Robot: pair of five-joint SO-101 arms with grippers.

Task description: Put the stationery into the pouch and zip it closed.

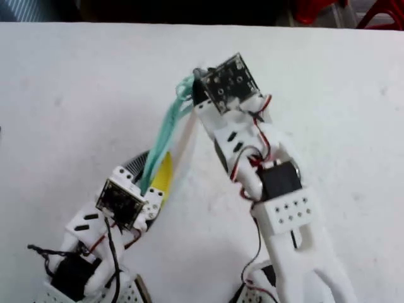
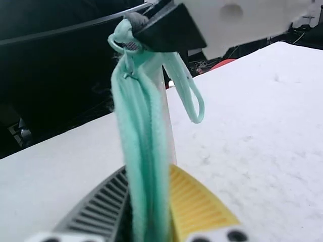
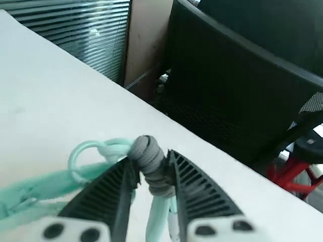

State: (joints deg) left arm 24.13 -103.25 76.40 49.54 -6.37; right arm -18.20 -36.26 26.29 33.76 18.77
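From above, the pouch (image 1: 165,129), mint green, hung stretched in the air over the white table (image 1: 76,95) between two arms. The left tool (image 1: 156,158) pinched its lower end between a grey finger and a yellow one. The right tool (image 1: 194,87) gripped its upper end, with that arm's camera block covering much of the grip.

From the left wrist, the left tool (image 2: 147,170) clamped the pouch (image 2: 141,126), which rose to the right tool (image 2: 151,25). A mint cord loop (image 2: 196,108) dangled beside it.

From the right wrist, the right tool (image 3: 151,160) was pressed on a grey pull (image 3: 146,148) beside a mint ring (image 3: 69,160). A black chair (image 3: 237,101) and blinds (image 3: 70,25) stood beyond the table edge.
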